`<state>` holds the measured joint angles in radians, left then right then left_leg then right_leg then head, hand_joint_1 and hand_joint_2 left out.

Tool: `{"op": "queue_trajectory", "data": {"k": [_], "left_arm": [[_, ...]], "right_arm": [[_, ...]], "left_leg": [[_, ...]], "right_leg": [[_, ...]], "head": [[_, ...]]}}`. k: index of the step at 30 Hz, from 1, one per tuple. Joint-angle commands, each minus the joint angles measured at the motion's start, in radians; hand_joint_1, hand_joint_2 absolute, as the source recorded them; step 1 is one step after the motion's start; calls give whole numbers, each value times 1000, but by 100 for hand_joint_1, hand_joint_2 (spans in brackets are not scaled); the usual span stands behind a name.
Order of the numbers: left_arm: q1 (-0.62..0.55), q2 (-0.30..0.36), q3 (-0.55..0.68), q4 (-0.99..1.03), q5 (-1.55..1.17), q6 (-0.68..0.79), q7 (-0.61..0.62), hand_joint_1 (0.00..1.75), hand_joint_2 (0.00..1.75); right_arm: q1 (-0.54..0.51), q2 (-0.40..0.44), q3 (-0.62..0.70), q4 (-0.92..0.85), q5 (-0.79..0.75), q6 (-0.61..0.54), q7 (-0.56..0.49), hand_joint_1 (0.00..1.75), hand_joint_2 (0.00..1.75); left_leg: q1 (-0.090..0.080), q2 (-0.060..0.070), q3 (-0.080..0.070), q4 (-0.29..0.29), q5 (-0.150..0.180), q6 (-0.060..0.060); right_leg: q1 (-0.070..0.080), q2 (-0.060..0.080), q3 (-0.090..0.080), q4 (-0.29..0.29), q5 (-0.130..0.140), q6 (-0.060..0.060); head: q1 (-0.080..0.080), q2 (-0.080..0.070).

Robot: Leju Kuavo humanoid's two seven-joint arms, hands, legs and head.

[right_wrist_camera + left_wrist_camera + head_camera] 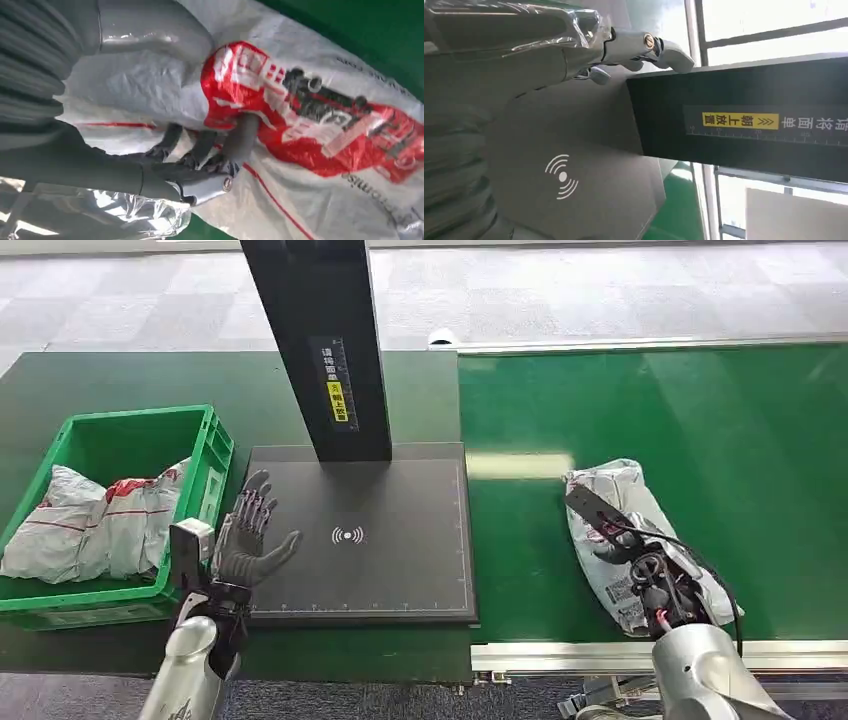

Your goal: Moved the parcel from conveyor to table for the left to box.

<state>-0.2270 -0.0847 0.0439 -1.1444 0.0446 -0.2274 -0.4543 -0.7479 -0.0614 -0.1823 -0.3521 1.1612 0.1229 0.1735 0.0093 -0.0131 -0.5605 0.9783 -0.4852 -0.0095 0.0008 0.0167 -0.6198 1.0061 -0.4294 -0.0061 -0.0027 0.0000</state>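
Observation:
A white plastic parcel [607,489] with red print lies on the green conveyor belt [700,410], near its front edge. My right hand [645,565] sits on the parcel's near half. In the right wrist view the thumb and the dark fingers [235,142] close around a fold of the parcel [325,125]. My left hand [250,535] hovers with fingers spread over the left edge of the black scanner pad [400,560], holding nothing. In the left wrist view its fingertips [649,47] reach toward the black post [749,120].
A green crate [140,418] with similar white parcels stands on the dark green table at the left, beside my left hand. A tall black post [320,340] rises from the back of the pad. The belt's metal rim [560,652] runs along the front.

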Motion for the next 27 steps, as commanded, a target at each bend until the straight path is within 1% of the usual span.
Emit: {"op": "queue_trajectory", "data": {"k": [1,5,7,8,10,11,13,14,18,19,20,21,22,23,27], "left_arm": [[-24,10,-5,60,1,0,-2,0,175],[-23,9,-4,55,1,-1,-2,0,175],[-14,14,-2,36,2,-4,-2,0,175],[-7,16,0,28,2,-3,-2,0,175],[9,18,6,-1,7,-5,0,0,175],[26,20,11,-26,11,-4,5,0,175],[43,22,16,-52,15,-4,8,0,175],[57,22,19,-71,17,-5,11,0,175],[69,24,20,-89,19,-4,13,0,175],[75,23,21,-96,18,-1,13,0,175],[79,23,22,-99,19,-1,13,0,175],[80,22,22,-99,19,-1,13,0,175],[87,21,24,-110,21,0,13,0,175],[88,21,24,-110,21,0,13,0,175],[88,21,24,-110,21,0,13,0,175]], "right_arm": [[-42,13,-25,64,-32,70,-49,175,175],[-41,14,-18,63,-38,90,-80,175,175],[-42,18,-3,50,-39,76,-129,175,175],[-48,22,1,46,-41,62,-147,175,175],[-50,29,10,30,-43,21,-182,175,175],[-55,36,18,16,-53,-28,-227,175,175],[-57,43,19,-7,-69,-67,-264,175,175],[-53,46,19,-26,-85,-99,-291,175,175],[-43,48,27,-56,-97,-134,-320,175,175],[-29,56,17,-102,-138,-210,-383,175,175],[-33,56,20,-103,-139,-207,-383,175,175],[-35,57,21,-104,-139,-206,-383,175,175],[-22,63,14,-142,-167,-255,-416,175,175],[-25,65,15,-143,-166,-253,-415,175,175],[-25,65,15,-143,-166,-253,-415,175,175]], "left_leg": [[-1,1,4,-2,0,0],[-1,1,3,-1,0,0],[0,1,1,-1,0,0],[-1,2,5,-2,-1,0],[-1,2,1,-1,0,0],[-1,4,3,-1,-1,0],[-1,4,1,0,-1,0],[-1,6,2,-1,-1,0],[-1,3,2,-1,-1,0],[-1,3,1,-1,0,0],[-1,5,6,-3,-1,0],[-1,4,2,-1,-1,0],[-1,3,1,-1,0,0],[-1,4,3,-1,-1,0],[-1,2,3,-2,-1,0]], "right_leg": [[-1,-1,3,-1,-1,1],[0,-1,3,-1,0,1],[0,0,1,0,0,0],[-1,-1,5,-1,-1,1],[-1,1,1,0,0,1],[-1,1,2,0,-1,1],[-1,3,0,0,0,1],[-1,3,1,0,0,1],[-1,1,1,0,-1,1],[-1,1,1,0,0,1],[-1,1,5,-2,-1,1],[-1,1,1,0,0,1],[-1,1,0,0,0,1],[-1,2,2,0,0,1],[-1,0,2,-1,-1,1]], "head": [[0,0],[0,0],[0,0],[0,0],[0,0],[0,0],[0,0],[0,0],[0,0],[0,0],[0,0],[0,0],[0,0],[0,0],[0,0]]}}
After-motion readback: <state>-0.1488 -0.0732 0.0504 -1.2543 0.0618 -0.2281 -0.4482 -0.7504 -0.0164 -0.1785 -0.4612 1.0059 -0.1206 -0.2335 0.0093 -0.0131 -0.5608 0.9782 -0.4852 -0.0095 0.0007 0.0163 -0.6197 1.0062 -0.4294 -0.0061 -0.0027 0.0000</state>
